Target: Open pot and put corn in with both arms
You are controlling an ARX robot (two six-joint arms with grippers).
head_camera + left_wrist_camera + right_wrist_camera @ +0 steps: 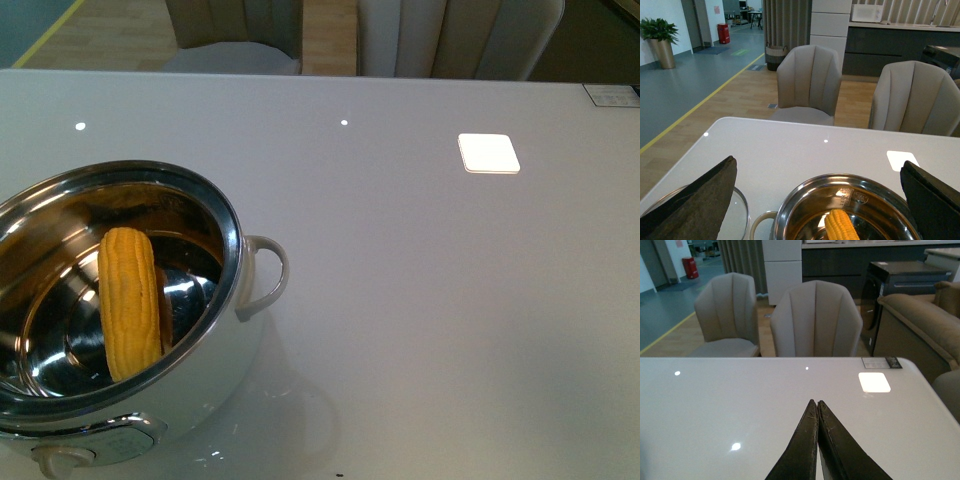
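Now the white worktop (450, 300) carries the pot (215, 370) — lidless, just below the wide-open left end effector (817, 200) — with the corn (130, 300) lying inside; the right end effector (818, 407) hovers closed, empty.

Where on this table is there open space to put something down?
Bare table runs from the pot's side handle across to the far edge by the chairs. It's crowded at the near left: the pot holding the corn, with a glass lid beside it.
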